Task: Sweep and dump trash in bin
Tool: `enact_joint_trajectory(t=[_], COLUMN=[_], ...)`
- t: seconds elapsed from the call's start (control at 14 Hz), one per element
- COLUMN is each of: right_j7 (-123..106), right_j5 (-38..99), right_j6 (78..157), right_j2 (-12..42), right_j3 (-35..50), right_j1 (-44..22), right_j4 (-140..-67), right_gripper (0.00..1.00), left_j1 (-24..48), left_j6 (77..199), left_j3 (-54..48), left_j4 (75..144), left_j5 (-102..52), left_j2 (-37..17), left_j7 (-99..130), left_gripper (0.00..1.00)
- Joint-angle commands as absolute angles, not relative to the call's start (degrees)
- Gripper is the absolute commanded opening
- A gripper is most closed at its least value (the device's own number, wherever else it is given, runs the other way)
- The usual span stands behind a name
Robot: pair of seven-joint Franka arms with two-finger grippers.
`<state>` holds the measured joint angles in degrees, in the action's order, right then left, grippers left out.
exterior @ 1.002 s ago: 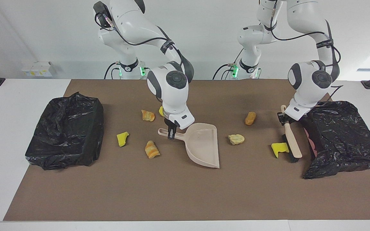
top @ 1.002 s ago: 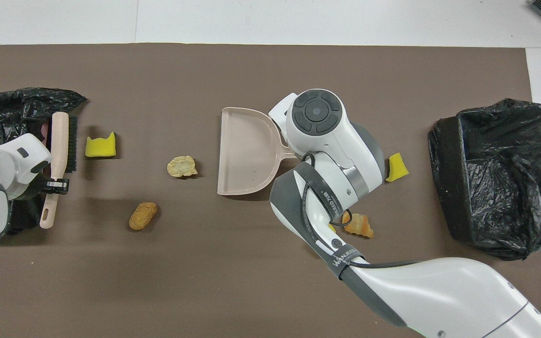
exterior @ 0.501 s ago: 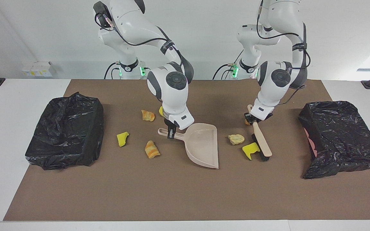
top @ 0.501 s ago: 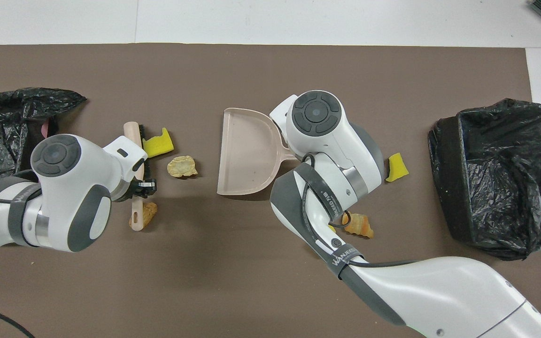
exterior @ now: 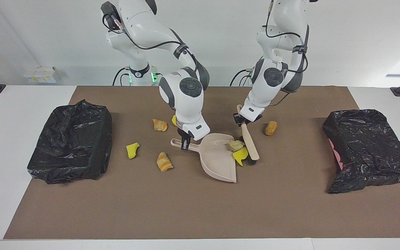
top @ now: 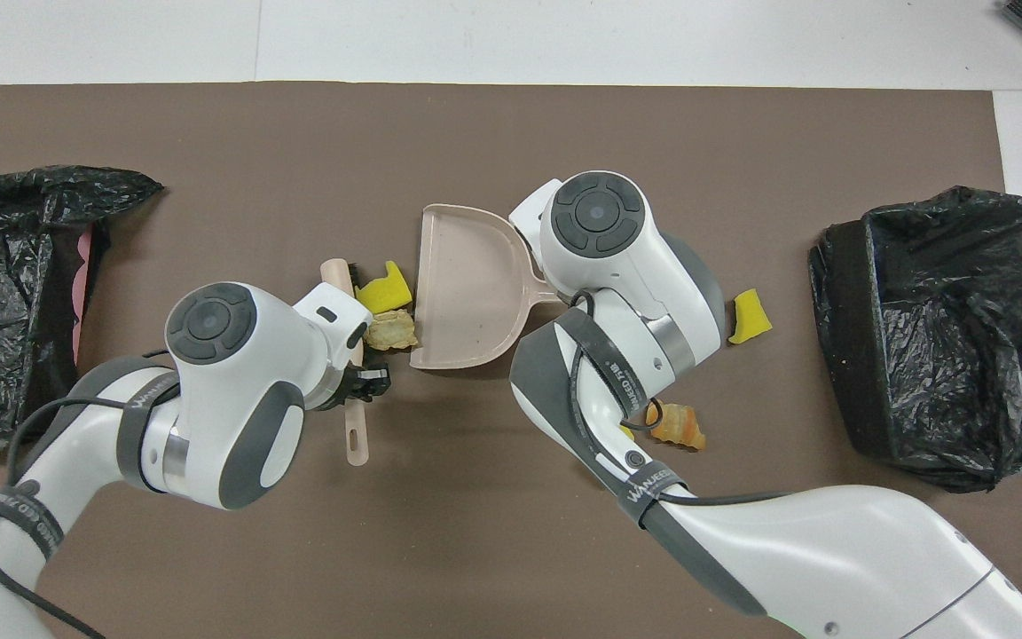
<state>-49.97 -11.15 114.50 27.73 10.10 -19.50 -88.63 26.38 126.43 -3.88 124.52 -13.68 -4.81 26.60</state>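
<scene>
1. left pincer point(exterior: 240, 122) is clamping tight on the brush point(exterior: 249, 143) handle, the brush slanting down with its bristle end on the brown mat point(exterior: 193, 208) at the dustpan's open edge.
2. right pincer point(exterior: 185, 143) is gripping the dustpan point(exterior: 217, 158) by its handle, fingers closed on it, the pan lying flat mid-counter point(exterior: 9, 146).
3. two scraps are sitting right at the pan's mouth: a pale tan lump point(exterior: 236, 145) on the lip and a yellow chunk point(exterior: 240, 155) touching the brush head.
4. an orange-tan lump point(exterior: 270, 128) is lying apart, toward the left arm's end of the counter.
5. toward the right arm's end, a striped lump point(exterior: 164, 161) and a yellow piece point(exterior: 132, 150) are lying beside the pan handle; another striped lump point(exterior: 160, 125) and a yellow bit point(exterior: 174, 120) are lying nearer the robots, the yellow bit half hidden by the right arm.
6. black-lined bins are standing at both ends: one point(exterior: 69, 142) and the other point(exterior: 370, 149), both well apart from the trash.
</scene>
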Motion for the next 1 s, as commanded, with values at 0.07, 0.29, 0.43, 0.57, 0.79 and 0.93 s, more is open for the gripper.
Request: enact_joint_trajectory(t=[0.07, 0.29, 0.43, 0.57, 0.79, 0.93], right_j7=[-49.7, -49.7, -49.7, -49.7, -49.7, -49.7], right_j5=[-10.6, -10.7, -10.8, -10.7, -10.8, -11.2], right_j6=[115.1, 115.1, 115.2, 115.2, 115.2, 115.1], right_j2=[27.3, 27.5, 27.5, 27.5, 27.5, 27.5], right_j3=[11.2, 11.2, 11.2, 11.2, 11.2, 11.2], right_j1=[-18.8, -18.7, -18.7, -18.7, -18.7, -18.7], right_j4=[-89.2, -88.9, -88.8, -88.8, -88.8, -88.8], right_gripper=[0.00, 0.00, 0.00, 0.00, 0.00, 0.00], left_j1=[32.4, 32.3, 31.4, 27.9, 25.3, 24.0], left_j6=[127.9, 124.5, 118.6, 113.5, 103.6, 101.8], left_j3=[-2.9, -2.7, -2.2, -2.0, -1.9, -1.9], left_j4=[121.7, 118.7, 118.7, 118.8, 118.9, 119.5], left_j5=[-16.3, -16.3, -15.5, -11.8, -1.7, -0.6], left_j2=[-5.9, -6.2, -4.0, -1.7, 0.0, 0.5], left_j7=[26.9, 27.7, 30.5, 32.4, 42.2, 49.8], left_gripper=[0.00, 0.00, 0.00, 0.00, 0.00, 0.00])
